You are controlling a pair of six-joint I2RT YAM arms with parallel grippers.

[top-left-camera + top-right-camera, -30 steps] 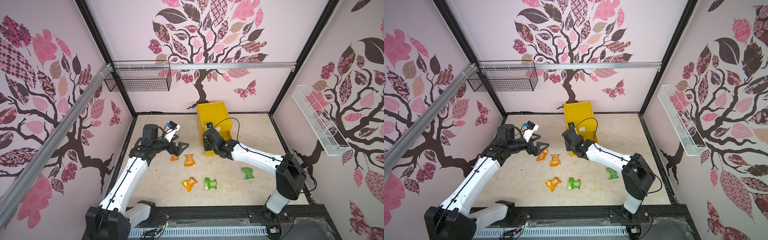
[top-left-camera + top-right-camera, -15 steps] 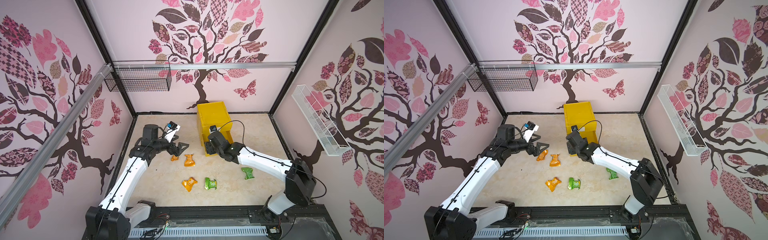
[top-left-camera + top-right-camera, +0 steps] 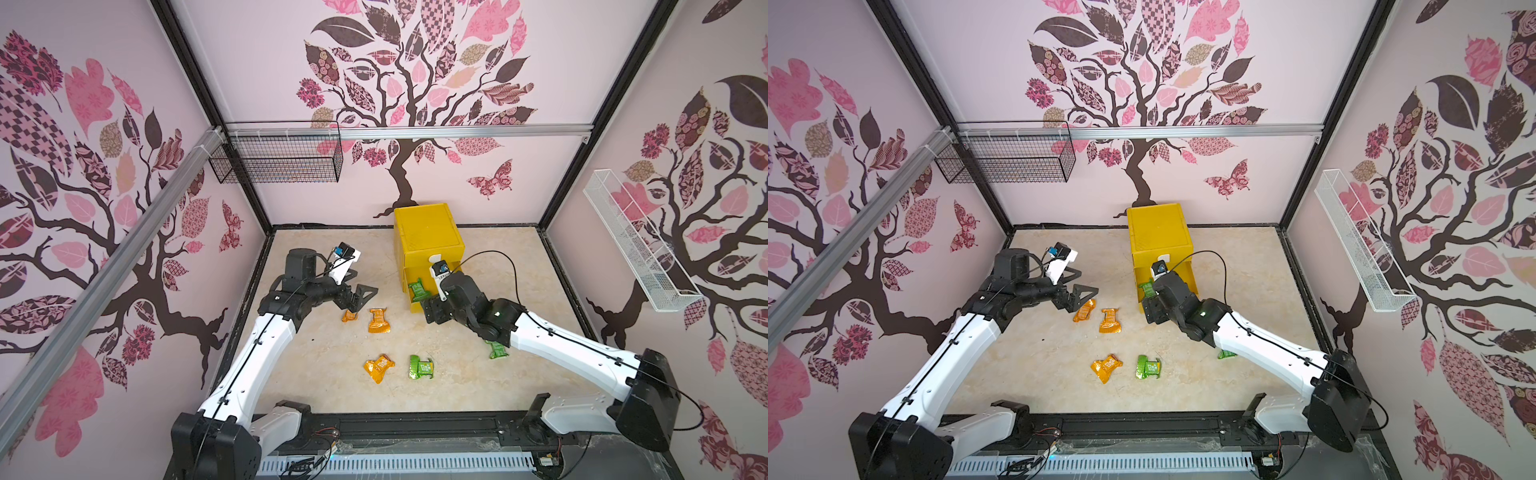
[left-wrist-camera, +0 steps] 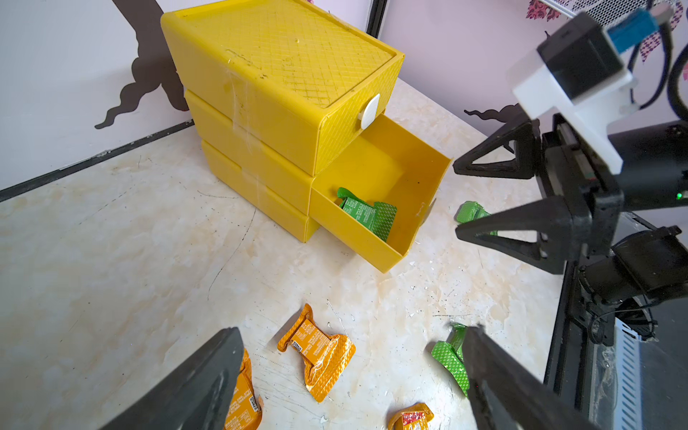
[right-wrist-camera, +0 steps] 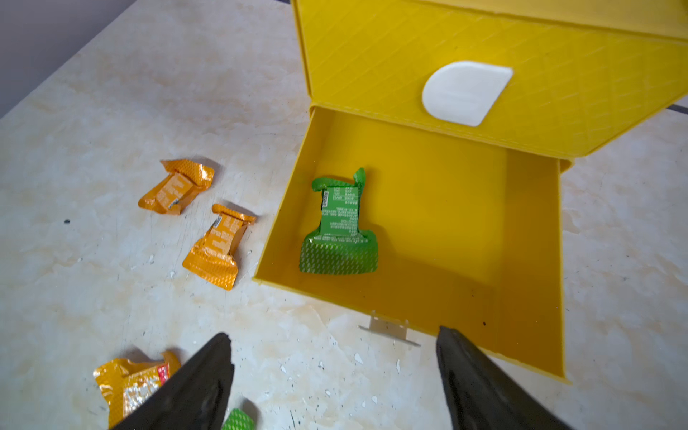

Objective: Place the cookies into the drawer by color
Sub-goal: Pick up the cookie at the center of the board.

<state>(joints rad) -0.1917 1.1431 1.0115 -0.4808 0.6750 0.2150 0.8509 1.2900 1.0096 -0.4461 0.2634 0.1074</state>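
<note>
Yellow drawer (image 3: pixel 428 232) chest against the back wall, the drawer under the top one is pulled out with one green cookie (image 5: pixel 338 231) lying inside. On the marble-look table (image 3: pixel 324 395) there are three orange cookies (image 3: pixel 379 321) and two loose green packets (image 3: pixel 420 367), with lots of bare space. Right gripper (image 5: pixel 331 333) is spread apart and empty at the drawer's front lip. Left gripper (image 4: pixel 352 329) is spread too, over the orange ones.

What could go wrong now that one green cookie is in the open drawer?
Only one drawer stands open, holding a green cookie. The left gripper hovers open over the orange cookies, so an orange one might land with the green. A second green cookie lies partly under the right arm and could get swept or missed. The right gripper, open, is near the drawer's front and might bump it.
</note>
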